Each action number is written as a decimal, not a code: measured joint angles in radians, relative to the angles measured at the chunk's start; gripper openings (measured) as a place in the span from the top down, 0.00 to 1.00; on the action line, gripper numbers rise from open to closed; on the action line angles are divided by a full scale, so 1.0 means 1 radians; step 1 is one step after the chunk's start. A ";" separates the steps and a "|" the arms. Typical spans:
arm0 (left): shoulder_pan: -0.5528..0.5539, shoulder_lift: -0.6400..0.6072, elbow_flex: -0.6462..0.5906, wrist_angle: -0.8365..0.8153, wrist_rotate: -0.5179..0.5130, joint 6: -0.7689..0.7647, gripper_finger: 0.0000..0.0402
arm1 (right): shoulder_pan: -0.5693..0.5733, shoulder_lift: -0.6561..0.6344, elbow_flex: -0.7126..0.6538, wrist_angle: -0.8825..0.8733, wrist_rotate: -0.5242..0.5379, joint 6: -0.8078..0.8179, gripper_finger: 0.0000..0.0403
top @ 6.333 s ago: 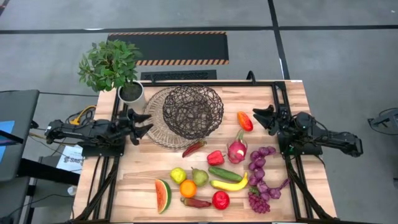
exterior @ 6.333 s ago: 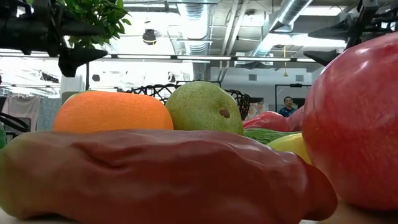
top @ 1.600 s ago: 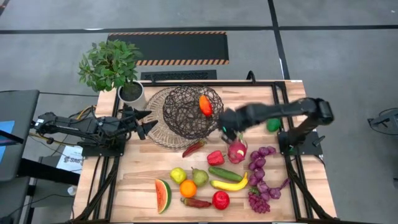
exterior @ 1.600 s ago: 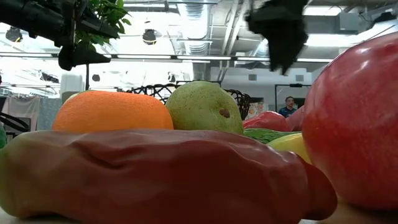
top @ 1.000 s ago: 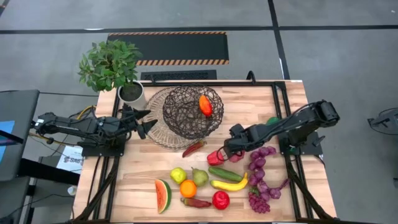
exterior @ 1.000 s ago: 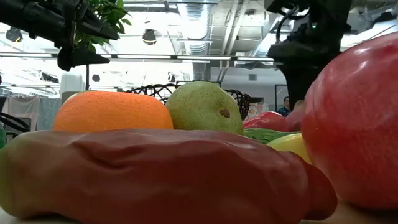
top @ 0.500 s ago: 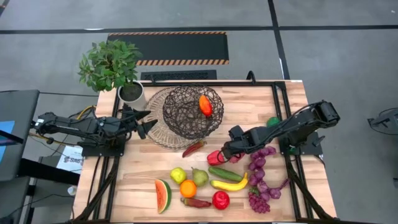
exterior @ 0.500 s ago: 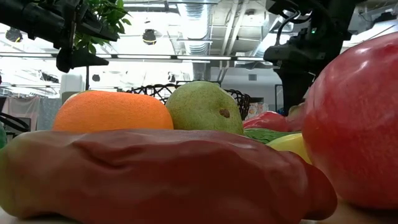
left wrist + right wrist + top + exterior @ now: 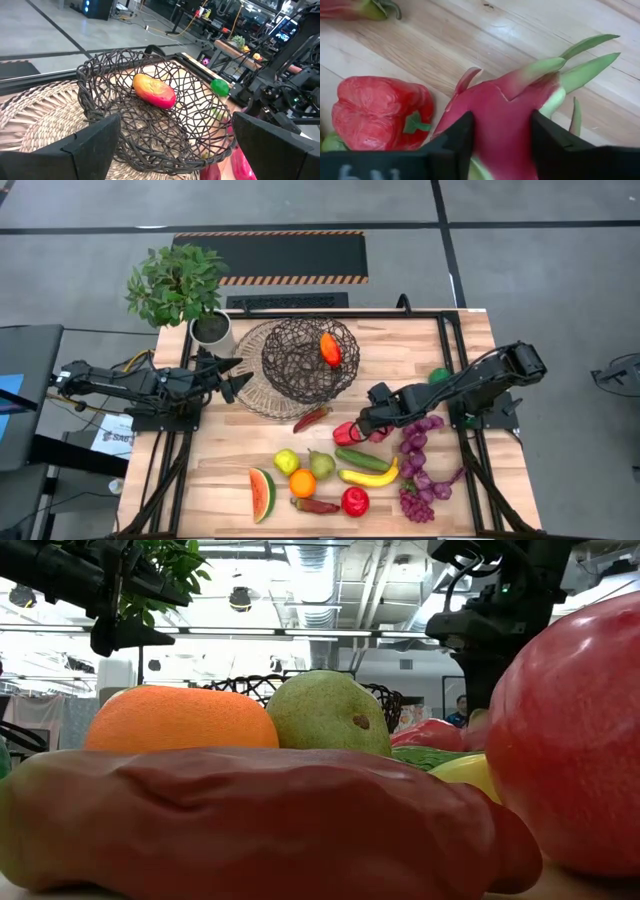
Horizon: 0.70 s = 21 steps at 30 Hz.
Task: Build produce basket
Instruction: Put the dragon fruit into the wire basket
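Right gripper (image 9: 502, 145): fingers clamped either side of the dragon fruit (image 9: 515, 115), ready for lifting toward the basket (image 9: 310, 358).
Left gripper (image 9: 232, 376): spread wide, idle beside basket.

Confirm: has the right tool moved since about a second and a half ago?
Yes. The right tool has pulled back from the basket, toward the near edge, and is now around the dragon fruit.

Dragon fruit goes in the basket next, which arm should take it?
Right. The right gripper already has its fingers on either side of the dragon fruit beside the red pepper. The left gripper waits open beyond the basket.
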 joint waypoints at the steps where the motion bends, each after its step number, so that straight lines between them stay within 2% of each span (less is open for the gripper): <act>1: 0.000 0.000 0.000 0.000 0.000 0.000 0.08 | 0.000 0.000 0.000 0.000 0.001 0.000 0.64; 8: 0.000 0.000 0.000 0.000 0.000 0.003 0.08 | 0.000 -0.021 0.023 -0.037 0.016 -0.023 0.76; 21: 0.000 0.000 0.000 -0.006 0.000 0.002 0.08 | -0.018 -0.131 0.174 -0.305 0.191 -0.061 0.78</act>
